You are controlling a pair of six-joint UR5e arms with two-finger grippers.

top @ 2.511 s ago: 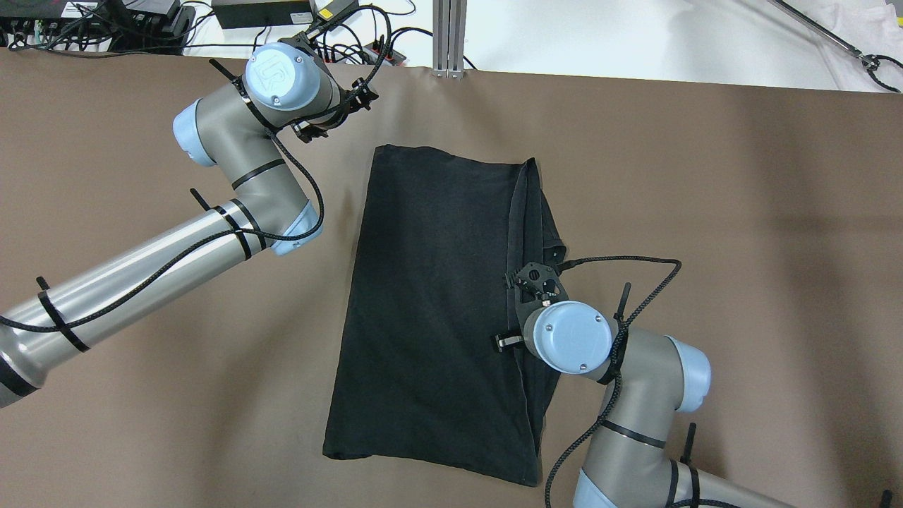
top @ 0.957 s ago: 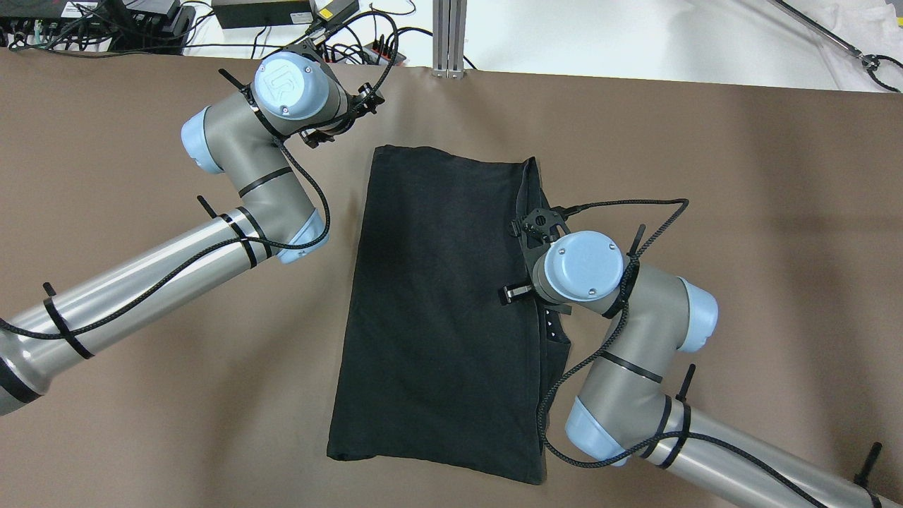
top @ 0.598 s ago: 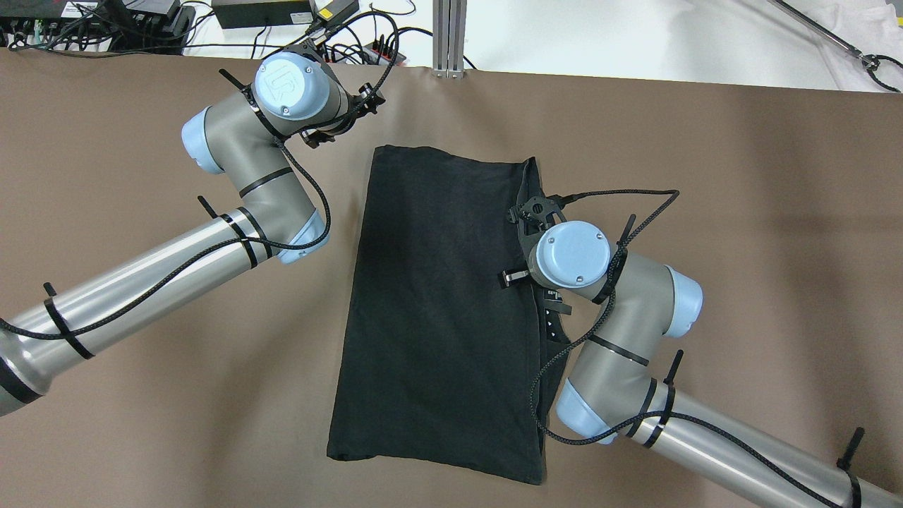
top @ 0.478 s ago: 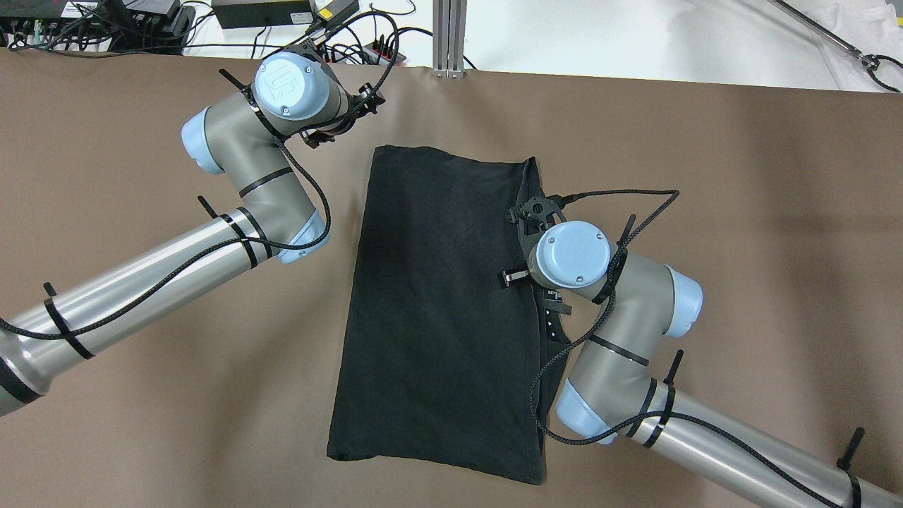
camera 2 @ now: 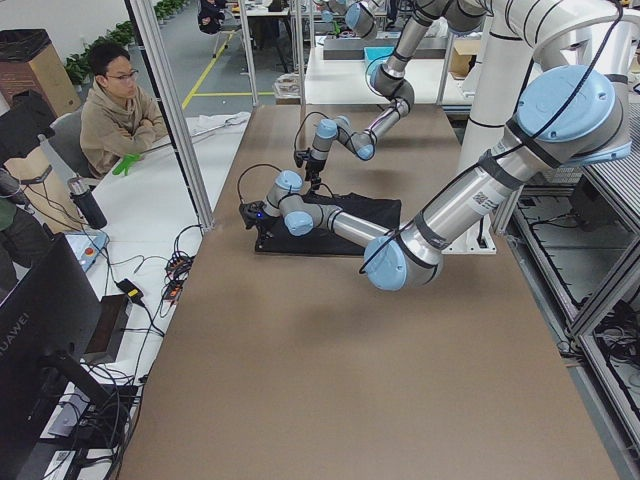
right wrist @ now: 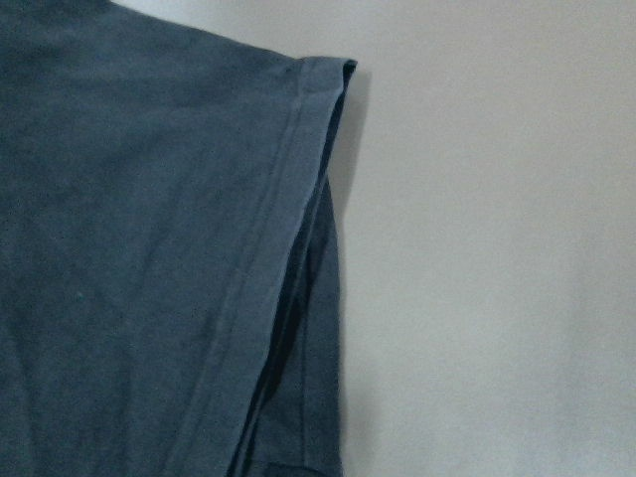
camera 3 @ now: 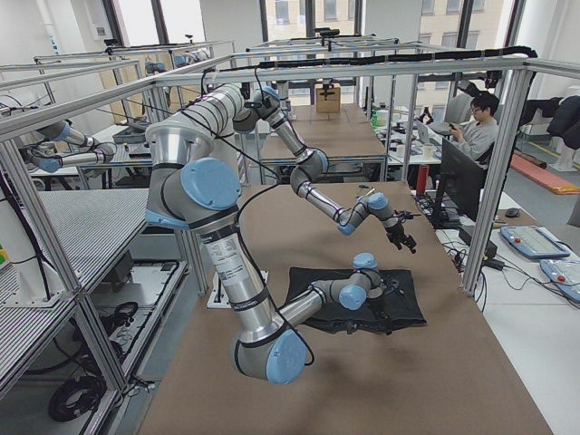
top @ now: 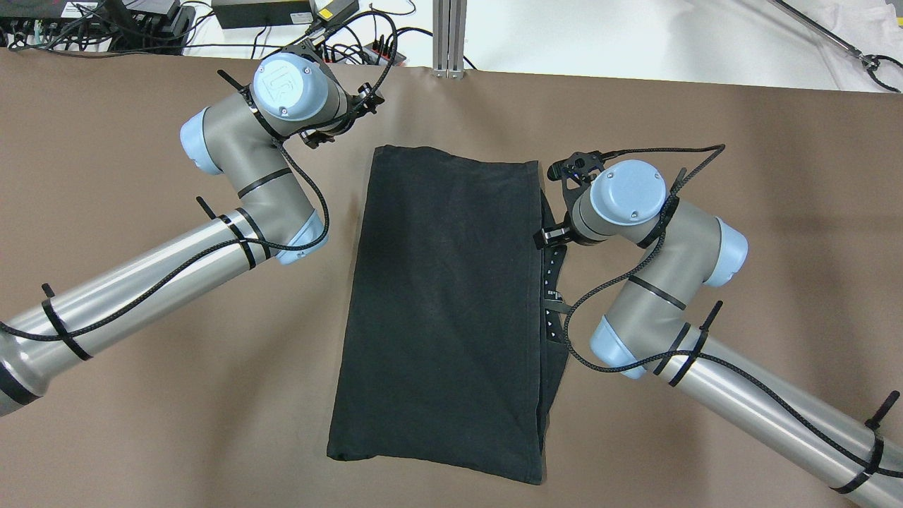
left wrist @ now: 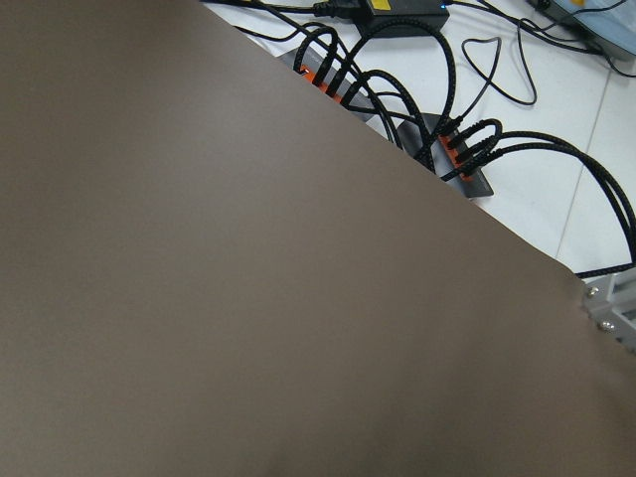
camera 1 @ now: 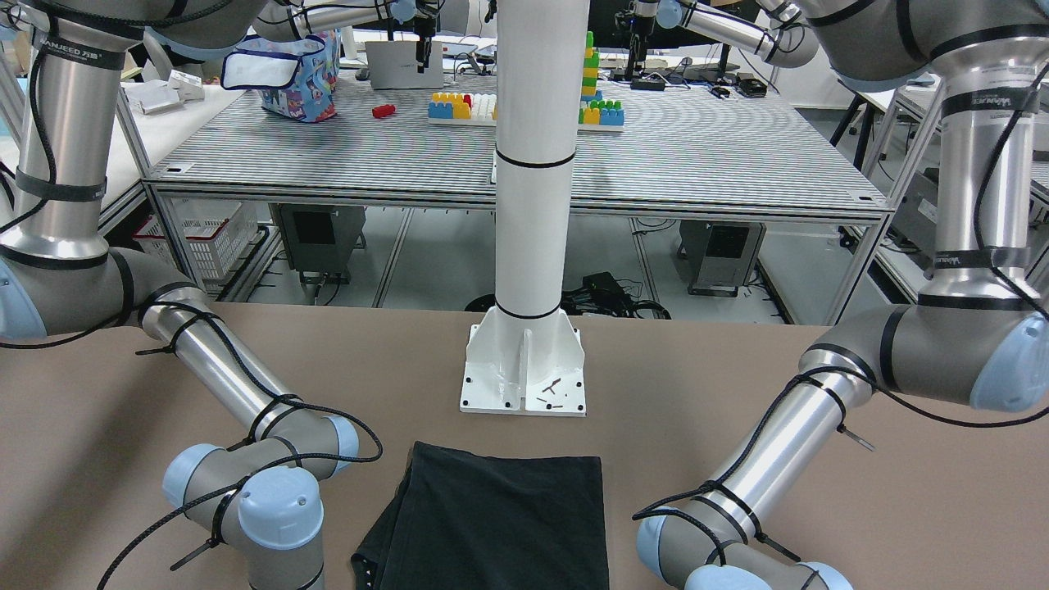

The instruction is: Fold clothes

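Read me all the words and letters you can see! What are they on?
"HANJEED", on a band round the right arm; the signs after it are too small to read.
"UR", on the blue cap of the left arm.
"HUAWEI", on the back of the monitor.
A small label on the left arm is too small to read.

"UR" logo on the blue cap of my left arm's wrist joint (top: 291, 86), "HUAWEI" on a monitor's back (camera 2: 40, 325), "HANJEED" on a band round my right arm, nothing else legible
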